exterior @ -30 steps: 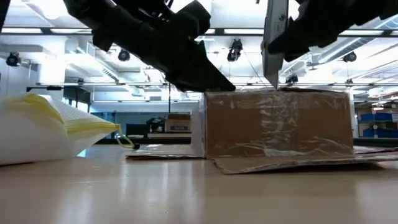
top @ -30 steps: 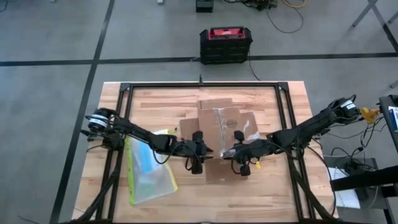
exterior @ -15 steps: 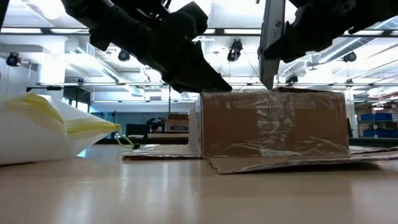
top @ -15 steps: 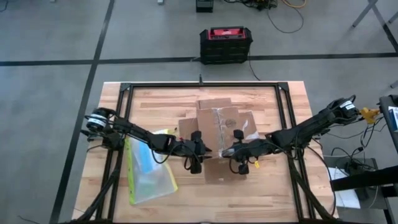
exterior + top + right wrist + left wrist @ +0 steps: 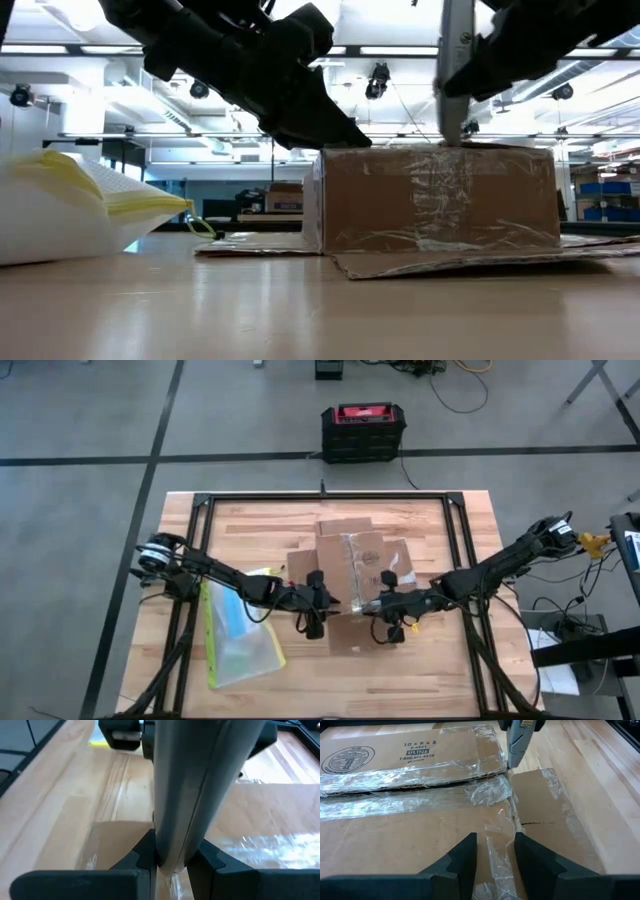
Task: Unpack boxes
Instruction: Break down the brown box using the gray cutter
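Pressing the cutter [image 5: 187, 795] clamped in your right gripper [image 5: 170, 857] too steeply could jam it in the carton [image 5: 415, 827] tape.

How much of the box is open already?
Part of it. The box is slit along the top seam, and its side flaps lie flat on the table. The right pincer holds a grey cutter with its tip at the tape, while the left pincer presses on top. Opening the top and emptying remain.
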`<state>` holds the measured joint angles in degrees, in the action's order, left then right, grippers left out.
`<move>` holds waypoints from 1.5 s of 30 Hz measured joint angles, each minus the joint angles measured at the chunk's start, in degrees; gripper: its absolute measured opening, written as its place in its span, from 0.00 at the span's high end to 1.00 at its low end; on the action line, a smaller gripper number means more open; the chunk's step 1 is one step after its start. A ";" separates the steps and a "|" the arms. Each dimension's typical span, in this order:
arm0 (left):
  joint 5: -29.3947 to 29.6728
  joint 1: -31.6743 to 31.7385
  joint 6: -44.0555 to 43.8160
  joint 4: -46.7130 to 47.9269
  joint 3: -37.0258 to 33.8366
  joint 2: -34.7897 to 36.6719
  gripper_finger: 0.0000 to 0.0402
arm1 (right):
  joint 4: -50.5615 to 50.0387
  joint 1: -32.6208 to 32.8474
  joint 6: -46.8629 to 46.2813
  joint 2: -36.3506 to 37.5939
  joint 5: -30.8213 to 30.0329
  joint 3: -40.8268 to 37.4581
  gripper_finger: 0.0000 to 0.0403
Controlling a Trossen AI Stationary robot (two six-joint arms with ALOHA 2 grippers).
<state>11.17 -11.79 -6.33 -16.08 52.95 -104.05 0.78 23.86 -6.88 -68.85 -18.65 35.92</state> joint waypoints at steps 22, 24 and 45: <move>-7.12 21.51 10.26 9.49 -0.48 21.91 0.70 | -9.10 7.17 -15.47 5.16 -2.29 0.09 0.86; -11.55 29.78 10.49 8.58 -0.34 20.36 0.70 | -8.99 7.28 -17.65 3.30 -1.08 0.09 0.86; -18.18 25.63 13.77 31.23 -1.23 11.08 0.70 | -24.29 -26.83 -4.38 6.05 -5.37 2.31 0.86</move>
<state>-7.01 13.84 7.44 15.15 51.72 -92.97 -23.51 -2.97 -11.26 -62.79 -24.01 38.23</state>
